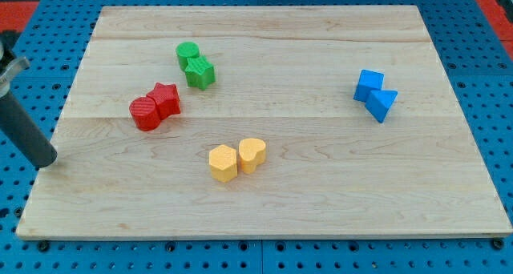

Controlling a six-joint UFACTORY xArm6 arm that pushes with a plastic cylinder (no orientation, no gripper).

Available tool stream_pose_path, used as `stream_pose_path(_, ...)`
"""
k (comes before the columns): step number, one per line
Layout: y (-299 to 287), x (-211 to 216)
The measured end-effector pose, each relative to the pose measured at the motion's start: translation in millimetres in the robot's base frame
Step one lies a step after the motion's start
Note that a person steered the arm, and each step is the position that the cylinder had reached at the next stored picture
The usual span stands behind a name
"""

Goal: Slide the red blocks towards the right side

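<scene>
Two red blocks touch each other left of the board's middle: a red cylinder (145,113) and a red star-shaped block (166,99) just to its upper right. My tip (46,163) is the lower end of a dark rod at the board's left edge. It stands well to the left of and below the red blocks, apart from them.
A green cylinder (187,53) and a green star-shaped block (200,72) lie above the red pair. A yellow hexagon (223,163) and a yellow heart-shaped block (252,155) lie below the middle. A blue block (369,84) and a blue triangle (382,104) sit at the right. The wooden board (321,194) rests on a blue pegboard.
</scene>
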State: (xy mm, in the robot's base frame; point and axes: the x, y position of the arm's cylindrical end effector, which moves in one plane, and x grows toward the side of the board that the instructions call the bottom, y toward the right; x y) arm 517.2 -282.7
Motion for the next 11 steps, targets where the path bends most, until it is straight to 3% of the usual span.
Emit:
stream_pose_path(3, -16.2, -59.3)
stream_pose_path(4, 19.1, -82.5)
stream_pose_path(5, 71.6, -85.4)
stream_pose_path(8, 125.3, -77.3)
stream_pose_path(9, 112.5, -79.1)
stream_pose_path(10, 100.9, -123.2)
stream_pose_path(11, 128.0, -176.4)
